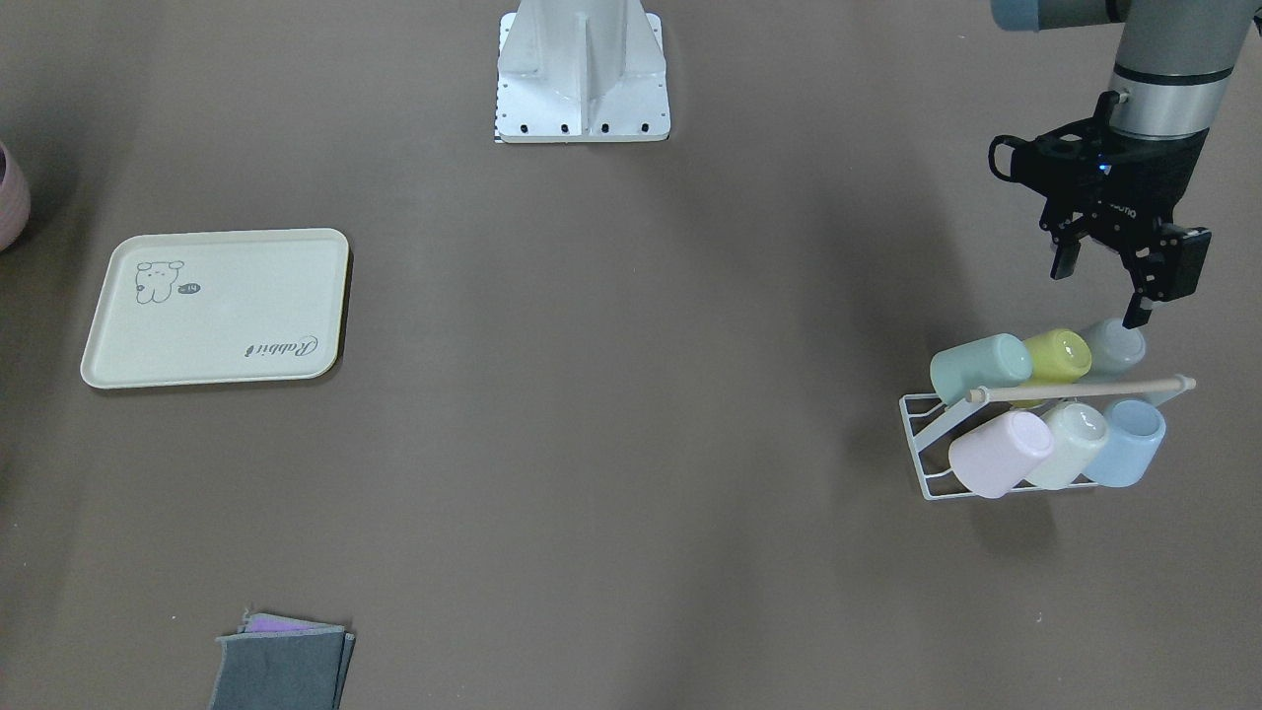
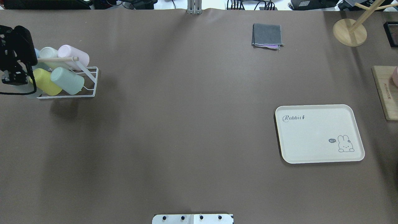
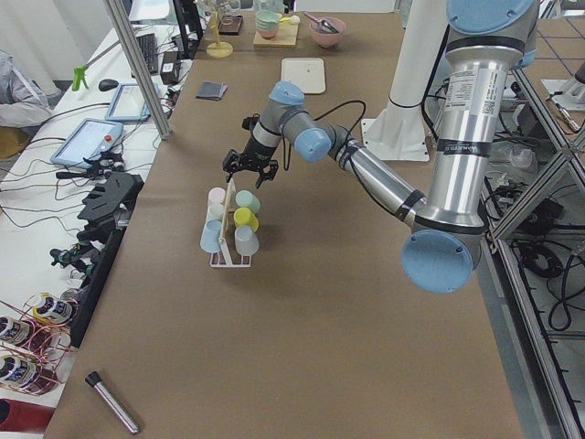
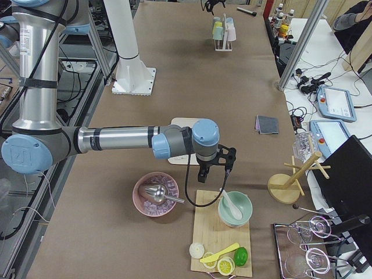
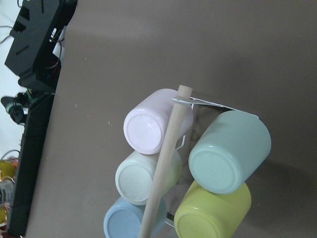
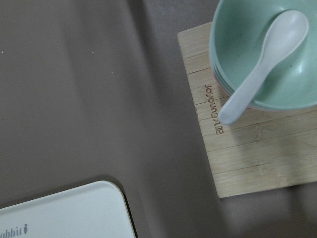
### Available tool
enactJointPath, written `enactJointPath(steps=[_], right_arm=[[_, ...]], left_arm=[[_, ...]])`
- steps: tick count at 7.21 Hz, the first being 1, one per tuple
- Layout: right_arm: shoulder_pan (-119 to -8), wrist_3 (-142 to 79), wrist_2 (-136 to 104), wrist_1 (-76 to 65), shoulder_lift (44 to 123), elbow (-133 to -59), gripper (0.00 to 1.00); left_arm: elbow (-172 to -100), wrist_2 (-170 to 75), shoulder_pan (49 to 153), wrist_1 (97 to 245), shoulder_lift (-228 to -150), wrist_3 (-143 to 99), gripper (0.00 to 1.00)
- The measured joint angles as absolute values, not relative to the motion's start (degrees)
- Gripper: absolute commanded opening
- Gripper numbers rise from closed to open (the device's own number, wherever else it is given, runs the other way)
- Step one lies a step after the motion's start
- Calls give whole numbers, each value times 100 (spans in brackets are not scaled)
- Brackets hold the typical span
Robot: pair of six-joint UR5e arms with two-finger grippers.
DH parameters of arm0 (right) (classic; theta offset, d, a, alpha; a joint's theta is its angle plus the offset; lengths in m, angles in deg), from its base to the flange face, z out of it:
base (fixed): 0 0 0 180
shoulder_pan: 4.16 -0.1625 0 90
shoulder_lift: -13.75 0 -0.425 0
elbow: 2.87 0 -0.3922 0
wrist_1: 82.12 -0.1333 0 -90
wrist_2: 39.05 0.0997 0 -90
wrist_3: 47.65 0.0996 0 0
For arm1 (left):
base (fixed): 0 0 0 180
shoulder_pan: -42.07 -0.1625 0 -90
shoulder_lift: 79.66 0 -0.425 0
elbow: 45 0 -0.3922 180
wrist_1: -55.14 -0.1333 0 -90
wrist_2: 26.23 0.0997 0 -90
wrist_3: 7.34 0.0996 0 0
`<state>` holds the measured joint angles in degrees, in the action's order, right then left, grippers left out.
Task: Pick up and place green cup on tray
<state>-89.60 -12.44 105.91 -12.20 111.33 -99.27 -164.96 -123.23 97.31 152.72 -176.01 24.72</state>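
The green cup (image 1: 979,367) lies on its side in a white wire rack (image 1: 925,449), at the end of the row nearer the robot, next to a yellow-green cup (image 1: 1058,355). It also shows in the overhead view (image 2: 67,80) and, base-on, in the left wrist view (image 5: 229,158). My left gripper (image 1: 1102,286) hangs open and empty above the other end of that row, apart from the cups. The cream tray (image 1: 217,308) lies empty far across the table (image 2: 320,133). My right gripper (image 4: 213,174) hovers by the tray's corner (image 6: 64,213); it is open.
The rack has a wooden handle bar (image 1: 1080,388) and also holds pink, whitish-green, blue and grey cups. A folded grey cloth (image 2: 267,35), a wooden mug tree (image 2: 349,32) and a wooden board (image 6: 237,129) with a green bowl and spoon (image 6: 262,84) stand near the tray's side.
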Motion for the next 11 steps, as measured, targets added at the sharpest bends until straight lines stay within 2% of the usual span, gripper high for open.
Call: enactJointPath(steps=[2,4,8,10,11], right_arm=[[-8323,445,10589,-2474,11199,-9864,100],[-7403,1382,10264,-2892,11198,-10031,100],[-6165,500,9526,-2941,11632,-10060,100],[-6035,21,9324,-2939,11825,-10063,93],[-6007,-33,9293,-2934,11829,-10041,92]], left_arm=[[-16503,-11620,9230,15662,-17661,2933,99],[-16548,-11332,8989,15907,-17680,3180,99],[-16401,-10571,8806,16566,-17622,6596,99],[-16304,-10541,8690,16654,-17614,7728,99],[-16245,-10527,8548,16667,-17611,8048,98]])
